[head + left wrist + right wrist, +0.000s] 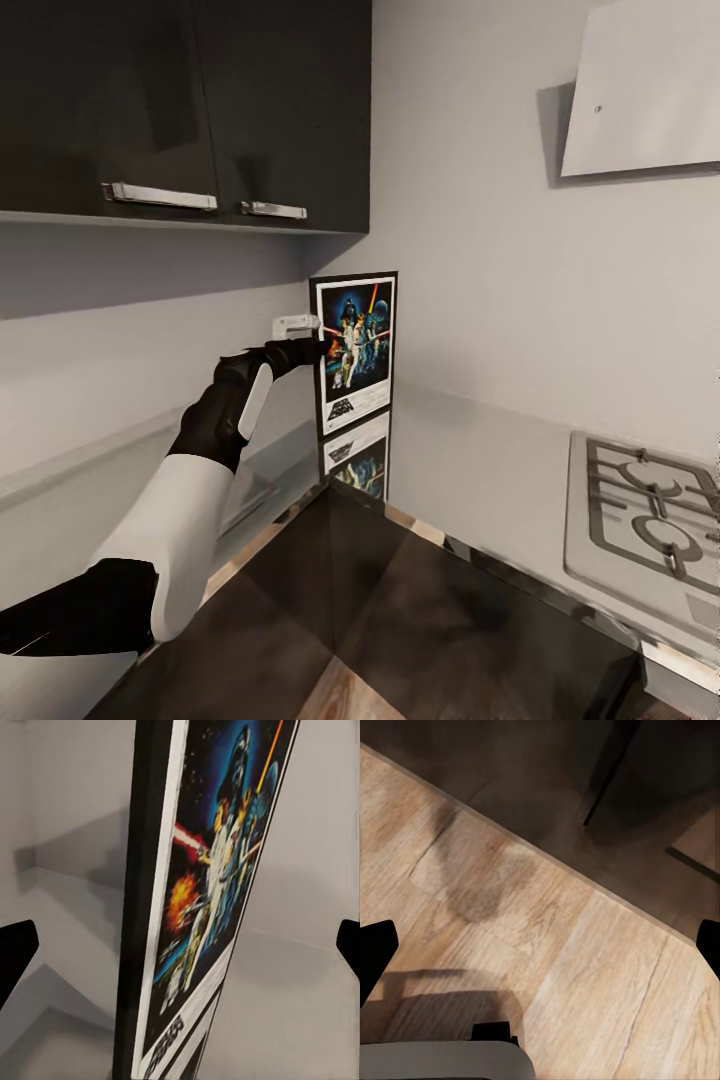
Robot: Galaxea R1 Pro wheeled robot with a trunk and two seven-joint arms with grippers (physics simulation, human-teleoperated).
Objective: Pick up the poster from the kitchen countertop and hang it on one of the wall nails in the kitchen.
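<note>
- The plain pale grey wall (pixel 480 270) runs behind everything, meeting in a corner where the action is.
- Down below, the long smooth pale grey kitchen countertop (pixel 490 460) wraps the corner, glossy enough to mirror what stands on it.
- Up top, the dark glossy wall cabinets (pixel 200 100) with two silver bar handles hang over the worktop's left stretch.
- Over on the right, a slanted pale grey extractor hood (pixel 640 90) sits high on the wall.
- Beneath it, the pale metal gas hob (pixel 640 520) with its grey grate lies inset in the counter.
- In the right wrist view, light wooden plank floor (pixel 547 945) lies below, next to dark cabinet fronts.
- Now the prize: the upright rectangular Star Wars poster (pixel 356 345) with thin black frame and white border stands on the countertop in the corner, against the wall, its reflection right under it.
- The left gripper (pixel 318 332) on its black-and-white arm reaches up to the poster's left edge; in the left wrist view the poster (pixel 202 907) sits edge-on between the two black fingertips (pixel 16 949), which are spread wide, apart from the frame.
- The right gripper (pixel 540 952) is spread wide too, nothing between its tips above the floor.
</note>
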